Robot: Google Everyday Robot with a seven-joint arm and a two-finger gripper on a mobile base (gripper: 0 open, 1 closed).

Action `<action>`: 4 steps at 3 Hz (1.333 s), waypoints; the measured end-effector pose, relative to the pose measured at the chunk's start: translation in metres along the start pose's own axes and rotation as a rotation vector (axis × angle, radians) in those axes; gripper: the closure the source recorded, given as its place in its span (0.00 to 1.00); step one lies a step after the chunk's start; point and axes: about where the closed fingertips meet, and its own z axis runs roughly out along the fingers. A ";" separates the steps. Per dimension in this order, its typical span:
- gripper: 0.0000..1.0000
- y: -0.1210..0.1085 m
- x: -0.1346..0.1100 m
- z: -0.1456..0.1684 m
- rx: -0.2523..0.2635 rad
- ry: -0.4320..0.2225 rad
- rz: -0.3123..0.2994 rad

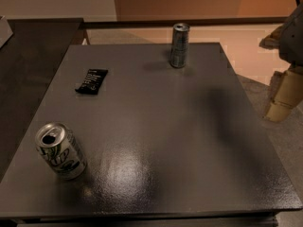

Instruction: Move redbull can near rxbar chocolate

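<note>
The redbull can [179,45], tall, slim and silver-grey, stands upright near the far edge of the grey table [189,141], right of centre. The rxbar chocolate [92,81], a small flat black wrapper with white print, lies on the left part of the table, well left of the can and a little nearer to me. My gripper [283,96] is at the right edge of the view, beyond the table's right side, and is only partly in view. It is far from both objects and holds nothing that I can see.
A wider silver can with green markings [61,150] stands upright near the table's front left corner. A dark counter [33,51] adjoins the table on the left. Floor lies beyond the right edge, and a wall is at the back.
</note>
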 end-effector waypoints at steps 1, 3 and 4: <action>0.00 0.000 0.000 0.000 0.000 0.000 0.000; 0.00 -0.027 -0.004 0.011 0.007 -0.092 0.032; 0.00 -0.058 -0.008 0.029 0.013 -0.160 0.066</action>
